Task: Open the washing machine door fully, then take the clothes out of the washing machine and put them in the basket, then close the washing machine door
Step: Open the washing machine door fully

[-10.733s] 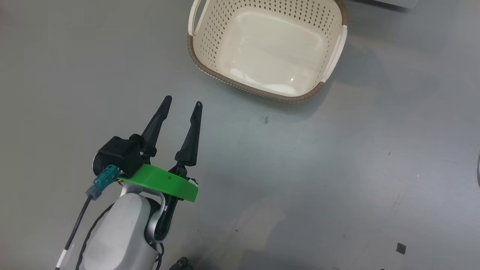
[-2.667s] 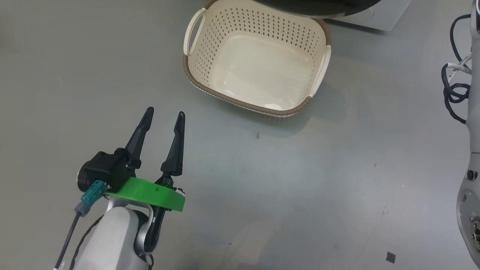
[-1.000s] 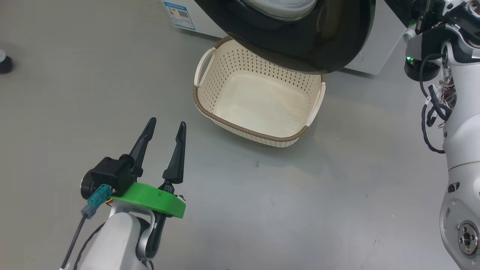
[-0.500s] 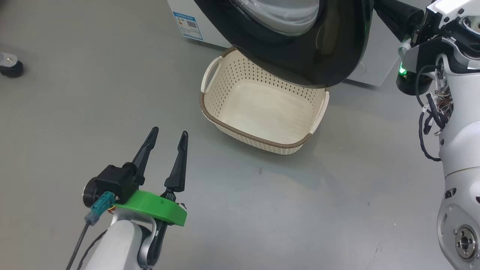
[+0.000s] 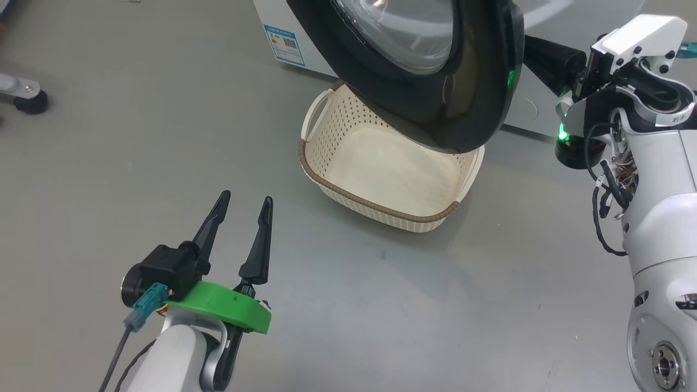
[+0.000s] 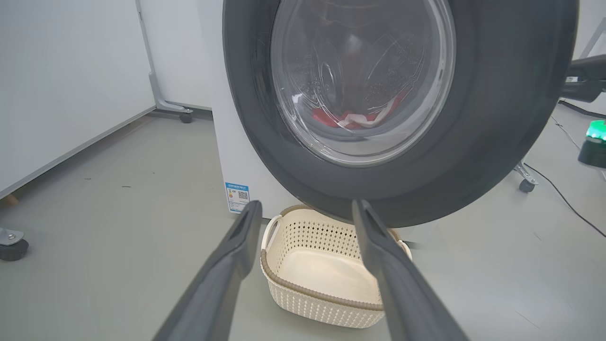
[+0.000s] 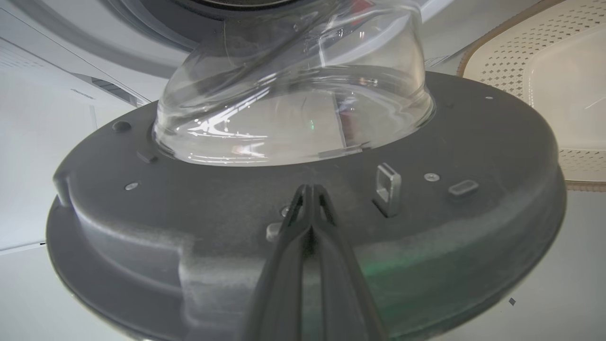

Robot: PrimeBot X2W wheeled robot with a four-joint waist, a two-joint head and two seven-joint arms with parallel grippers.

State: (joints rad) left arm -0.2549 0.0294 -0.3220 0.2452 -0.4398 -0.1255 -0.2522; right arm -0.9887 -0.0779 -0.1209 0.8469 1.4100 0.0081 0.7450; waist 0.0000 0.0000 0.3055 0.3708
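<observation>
Now more washing machine door (image 5: 468, 109) in view than before, over basket (image 5: 370, 204).

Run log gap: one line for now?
door: partly open; right fingers: shut, at door's inner face; left fingers: open, empty; clothes: in washing machine; basket: empty

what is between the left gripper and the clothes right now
In the left wrist view the washing machine door stands between the open left gripper and the clothes, which show red through its glass; the basket sits below it.
</observation>
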